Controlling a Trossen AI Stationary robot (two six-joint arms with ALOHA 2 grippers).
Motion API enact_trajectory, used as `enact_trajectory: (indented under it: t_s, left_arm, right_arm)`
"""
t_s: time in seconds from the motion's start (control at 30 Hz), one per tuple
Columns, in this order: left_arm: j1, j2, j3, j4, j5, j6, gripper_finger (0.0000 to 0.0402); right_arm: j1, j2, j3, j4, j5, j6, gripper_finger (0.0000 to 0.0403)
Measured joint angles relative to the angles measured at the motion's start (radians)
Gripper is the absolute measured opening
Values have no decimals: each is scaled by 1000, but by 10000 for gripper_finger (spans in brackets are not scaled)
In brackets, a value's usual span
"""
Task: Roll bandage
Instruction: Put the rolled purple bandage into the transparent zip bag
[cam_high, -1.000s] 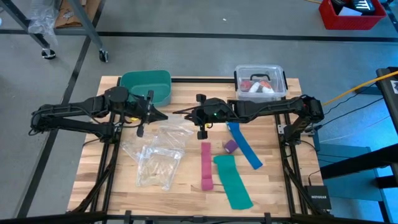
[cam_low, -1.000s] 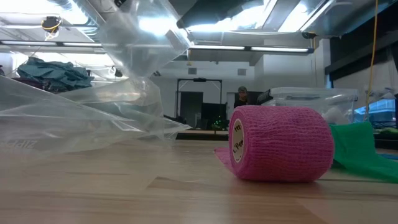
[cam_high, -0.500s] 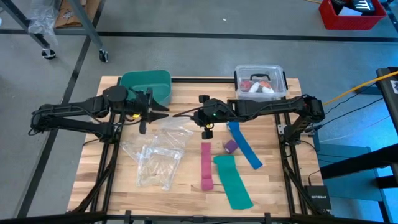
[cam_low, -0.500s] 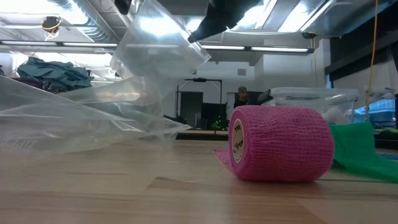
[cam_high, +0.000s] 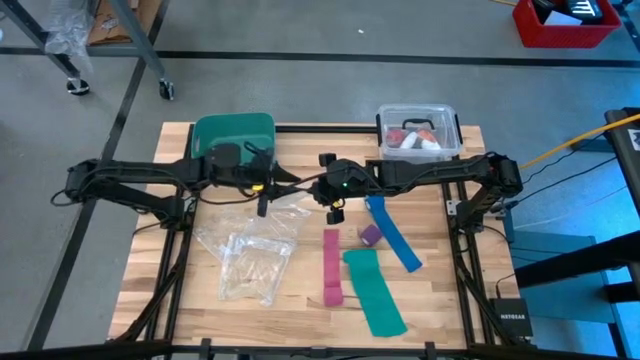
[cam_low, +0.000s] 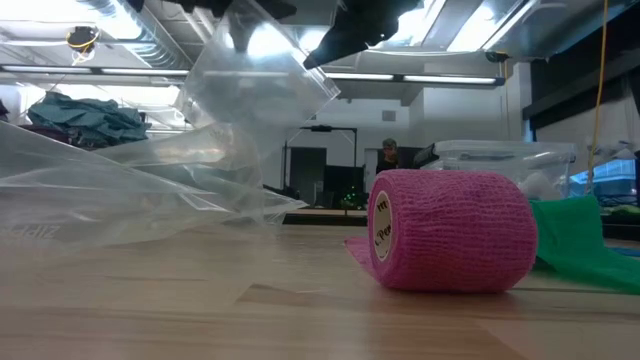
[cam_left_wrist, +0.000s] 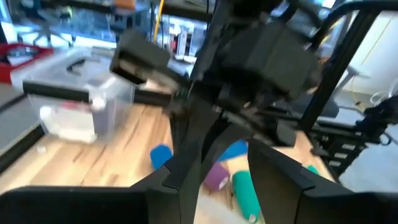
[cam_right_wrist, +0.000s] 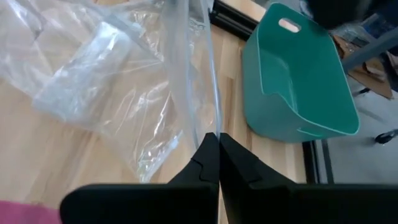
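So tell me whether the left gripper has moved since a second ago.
Yes. In the high view, the left gripper has moved rightward past the green bin, toward the right gripper.

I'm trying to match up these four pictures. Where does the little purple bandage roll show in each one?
High view: the bandage lies right of centre, against the blue strip.
Low view: not in it; the big roll there is the pink one.
Left wrist view: low in the middle, a purple stub past the dark fingers.
Right wrist view: not in it.
Shared landmark: the clear lidded box, also in the left wrist view and low view.
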Motion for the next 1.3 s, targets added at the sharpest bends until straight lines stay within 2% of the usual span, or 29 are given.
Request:
enact_trajectory:
  t_s: [0.2, 0.4, 0.67, 0.83, 0.97, 1.17, 1.3]
  left_arm:
    - [0, 4, 0, -6, 0, -56, 123]
    - [0, 5, -1, -45, 1, -28, 123]
    - [-33, 16, -1, -42, 21, -8, 123]
    - [-91, 85, -1, -31, 22, 54, 123]
    - [-120, 169, -1, -18, -51, 76, 123]
    - [-119, 319, -1, 192, -101, 46, 125]
    - [-116, 426, -1, 360, -104, -26, 145]
  right_arm:
    - [0, 0, 0, -46, 52, -51, 1]
    - [0, 0, 21, -171, 120, -93, 1]
    - [0, -1, 155, -412, 338, -139, 1]
    - [-1, -1, 220, -492, 382, -200, 1]
    - [-2, -1, 256, -563, 402, -203, 1]
    - [-3, -1, 313, -646, 429, -203, 1]
    - [-3, -1, 368, -706, 454, -203, 1]
